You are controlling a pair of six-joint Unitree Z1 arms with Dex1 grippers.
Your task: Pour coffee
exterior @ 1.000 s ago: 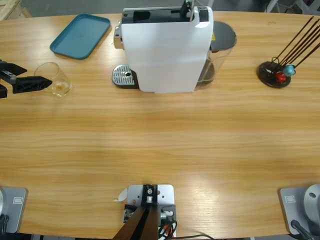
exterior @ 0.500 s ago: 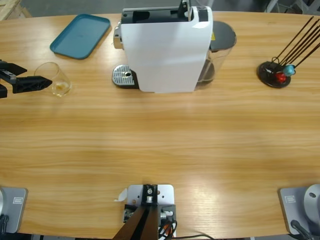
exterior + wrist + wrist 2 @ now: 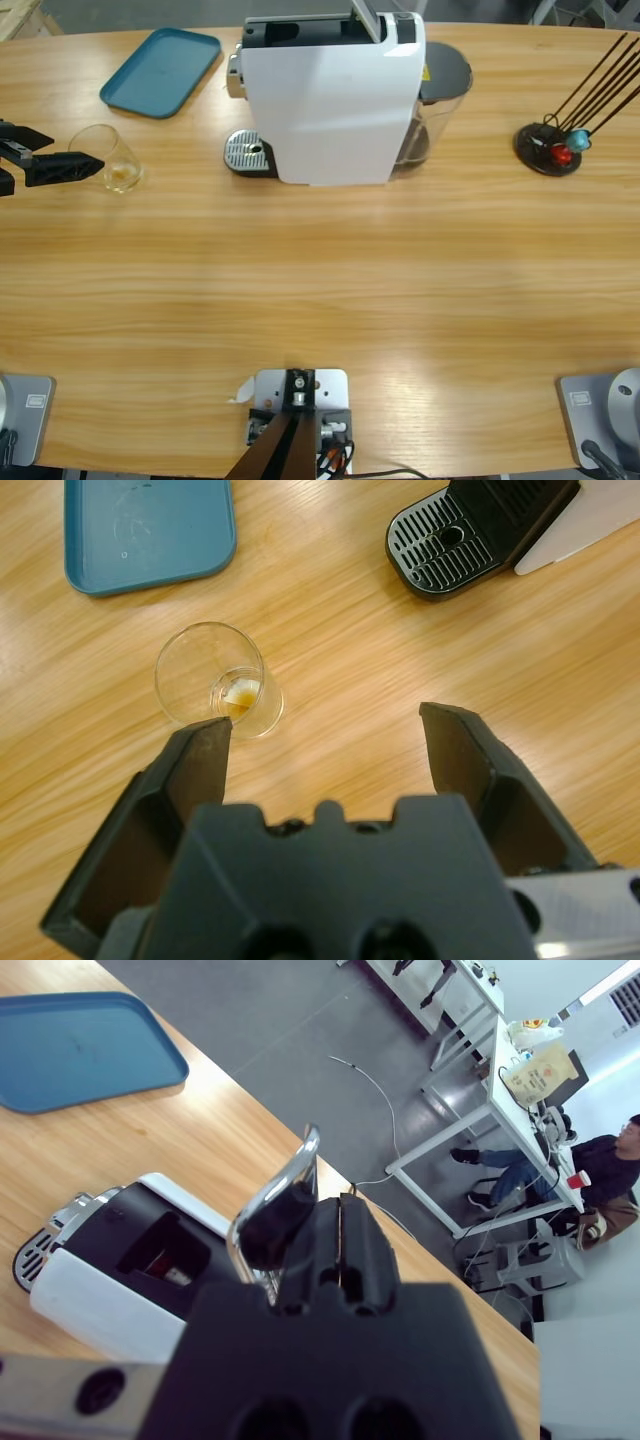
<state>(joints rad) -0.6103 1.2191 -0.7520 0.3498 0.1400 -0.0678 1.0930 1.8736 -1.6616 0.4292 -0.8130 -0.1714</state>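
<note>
Sitting just beside left tool (image 3: 325, 730): coffee (image 3: 240, 695) | jaws apart | right tool seemingly together

**Left jaws spread wide, right jaws pressed together**

The left gripper (image 3: 325, 735) is reaching in from the left edge of the table in the high view (image 3: 45, 165), hanging low with its two black jaws standing wide apart and nothing between them. The right gripper (image 3: 328, 1225) is sitting high and tilting downward, its jaws lying flat against each other with only a thin seam showing between them.
</note>
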